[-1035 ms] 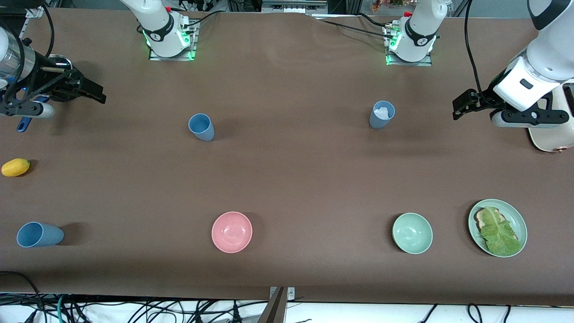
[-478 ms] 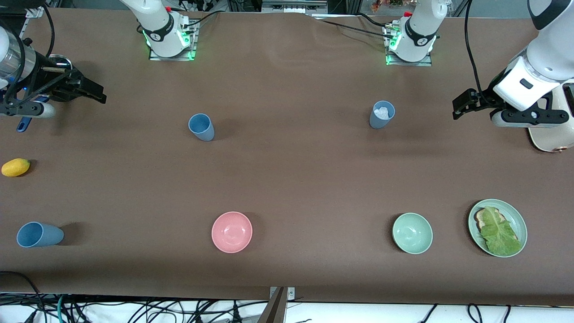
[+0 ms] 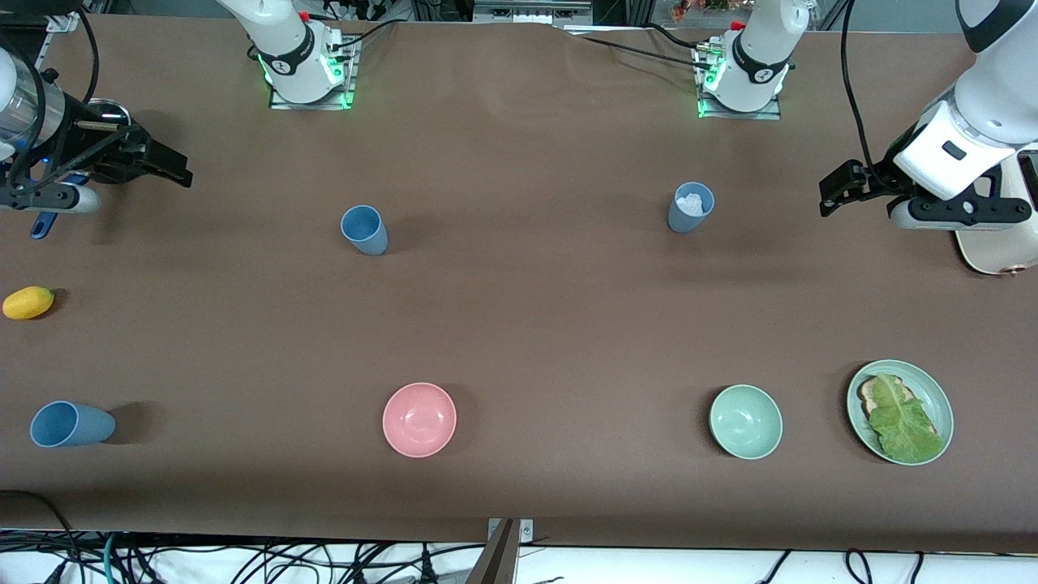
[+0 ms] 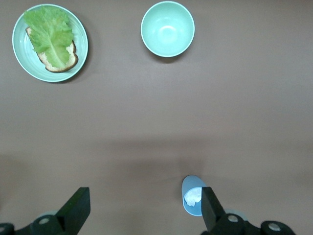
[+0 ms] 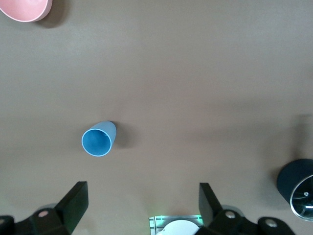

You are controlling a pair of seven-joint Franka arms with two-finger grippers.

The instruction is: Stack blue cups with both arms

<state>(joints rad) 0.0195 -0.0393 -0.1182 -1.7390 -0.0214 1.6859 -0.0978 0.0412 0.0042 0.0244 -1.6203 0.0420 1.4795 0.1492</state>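
Note:
An empty blue cup (image 3: 364,229) stands toward the right arm's end and shows in the right wrist view (image 5: 99,139). A second blue cup (image 3: 691,208) with something white inside stands toward the left arm's end; in the left wrist view (image 4: 191,196) one finger partly hides it. A third blue cup (image 3: 71,424) is at the right arm's end, nearer the camera. My right gripper (image 3: 174,169) (image 5: 143,188) is open and empty in the air. My left gripper (image 3: 831,191) (image 4: 144,196) is open and empty high in the air.
A pink bowl (image 3: 419,419), a pale-green bowl (image 3: 745,422) and a green plate (image 3: 945,410) with bread and lettuce lie nearer the camera. A yellow fruit (image 3: 28,302) lies at the right arm's end. A white rounded object (image 3: 993,251) is under the left arm.

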